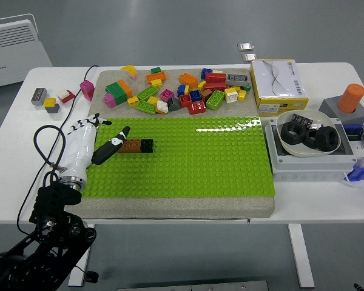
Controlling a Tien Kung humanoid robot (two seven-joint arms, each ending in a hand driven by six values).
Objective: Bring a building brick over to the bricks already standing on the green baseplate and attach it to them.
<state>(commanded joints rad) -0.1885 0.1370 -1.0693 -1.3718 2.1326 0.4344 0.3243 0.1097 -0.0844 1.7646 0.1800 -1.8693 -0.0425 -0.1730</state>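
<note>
A brown brick (131, 146) and a black brick (147, 145) stand joined in a row on the green baseplate (200, 163), at its left part. My left hand (94, 138) is white with black fingertips. It sits just left of the brown brick, fingers spread and holding nothing; the thumb (109, 147) is raised above the brown brick's left end. A pile of loose coloured bricks (176, 91) lies on the grey mat behind the baseplate. My right arm is out of view.
A yellow-and-white box (279, 86) stands at the back right. A grey tray with a white bowl of black rings (308, 136) and an orange cylinder (351, 98) are at the right. Several small bricks (50, 99) lie at the far left.
</note>
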